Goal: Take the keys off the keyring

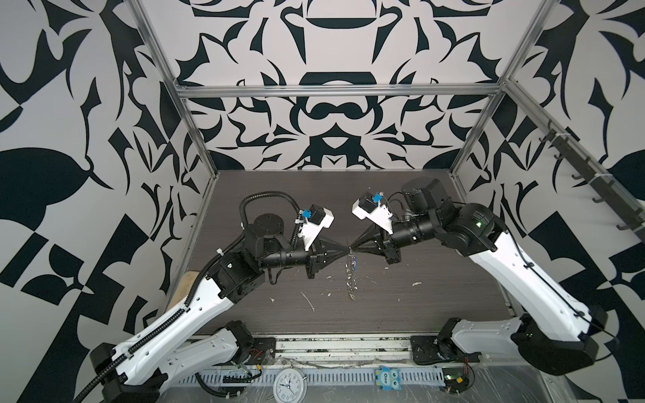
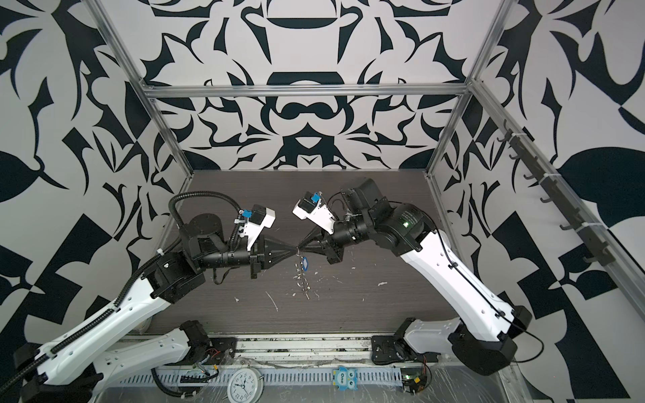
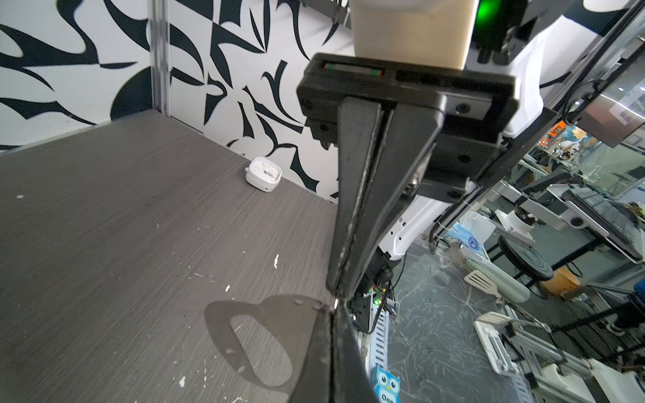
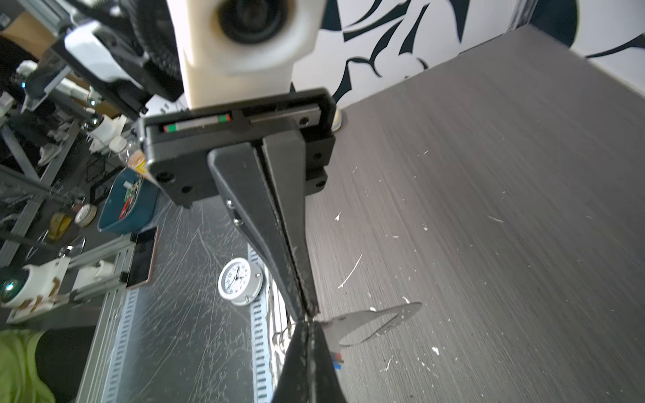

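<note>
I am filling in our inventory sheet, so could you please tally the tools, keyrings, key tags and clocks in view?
Tools: 2, left tool and right tool, both shut on the keyring.
Keyrings: 1, hanging from them.
Key tags: 2, blue tag and a sliver of red tag.
Clocks: 2, round clock and square clock.
Total: 7.

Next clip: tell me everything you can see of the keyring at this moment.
The keyring is a short chain of thin, silvery, linked metal rings. It hangs in a loose, slightly kinked line from the point where the shut left gripper and right gripper meet tip to tip, above the dark table. Both seem to pinch its top end. A blue tag dangles beside its upper links. Whether its lower end touches the table cannot be told.
</note>
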`<action>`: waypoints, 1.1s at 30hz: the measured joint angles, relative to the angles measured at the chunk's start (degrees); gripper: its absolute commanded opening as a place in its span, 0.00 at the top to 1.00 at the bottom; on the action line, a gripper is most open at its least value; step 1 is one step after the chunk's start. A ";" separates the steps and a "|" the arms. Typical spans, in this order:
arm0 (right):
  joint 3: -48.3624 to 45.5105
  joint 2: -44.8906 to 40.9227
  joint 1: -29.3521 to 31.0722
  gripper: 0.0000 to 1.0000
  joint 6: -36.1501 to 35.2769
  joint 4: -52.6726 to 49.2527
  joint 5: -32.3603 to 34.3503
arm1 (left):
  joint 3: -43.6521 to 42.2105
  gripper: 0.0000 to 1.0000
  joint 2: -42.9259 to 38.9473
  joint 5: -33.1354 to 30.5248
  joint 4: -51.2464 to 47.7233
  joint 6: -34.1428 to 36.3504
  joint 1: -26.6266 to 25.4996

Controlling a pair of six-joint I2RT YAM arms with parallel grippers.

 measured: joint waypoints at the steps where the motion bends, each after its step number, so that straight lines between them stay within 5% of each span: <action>1: -1.92 -1.18 0.02 0.72 1.36 2.60 0.35 | -1.16 1.00 -0.72 -0.81 1.64 -0.39 -0.02; 5: -10.67 -6.99 0.17 0.59 7.32 14.12 2.67 | -5.68 1.00 -4.20 -5.90 7.41 -1.55 -0.13; 16: -26.56 -18.29 0.17 0.61 21.42 39.19 13.20 | -7.63 1.00 -6.43 -14.38 17.75 -1.38 -0.13; 33: -28.20 -14.32 0.17 0.67 26.88 48.13 12.04 | -8.26 1.00 -6.21 -16.44 20.57 -0.07 -0.28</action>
